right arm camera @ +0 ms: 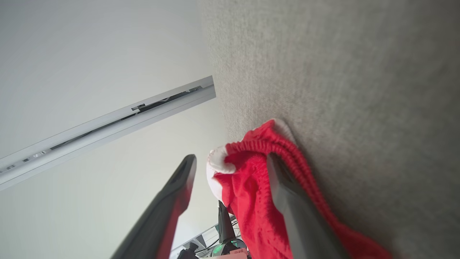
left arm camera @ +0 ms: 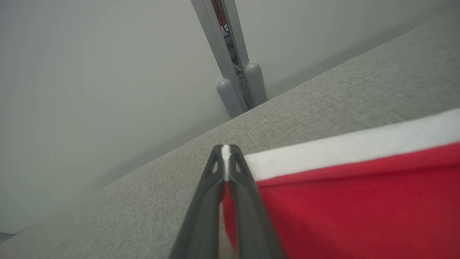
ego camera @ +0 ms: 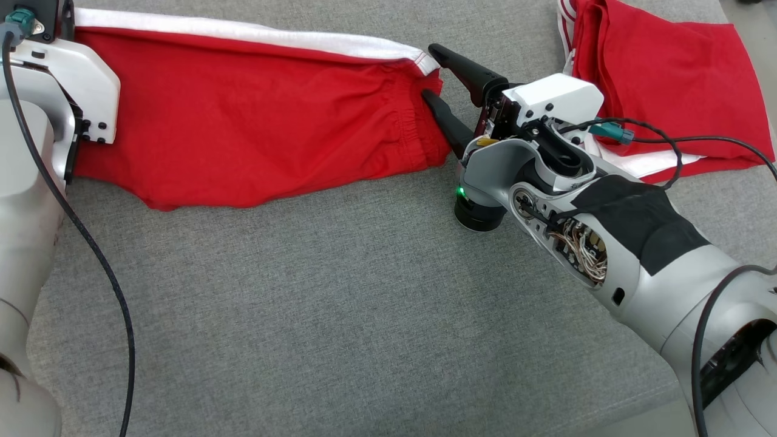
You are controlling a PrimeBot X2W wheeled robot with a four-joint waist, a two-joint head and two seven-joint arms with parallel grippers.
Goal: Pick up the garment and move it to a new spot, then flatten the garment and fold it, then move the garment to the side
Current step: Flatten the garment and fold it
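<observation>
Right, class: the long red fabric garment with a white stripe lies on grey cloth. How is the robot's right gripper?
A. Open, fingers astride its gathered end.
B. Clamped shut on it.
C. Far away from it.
A: the right gripper has its two dark fingers apart, one each side of the gathered end of the red garment.

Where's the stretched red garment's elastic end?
Head view, upper middle: the elastic end lies between the open right end effector's fingers, left of the other red garment.
</observation>
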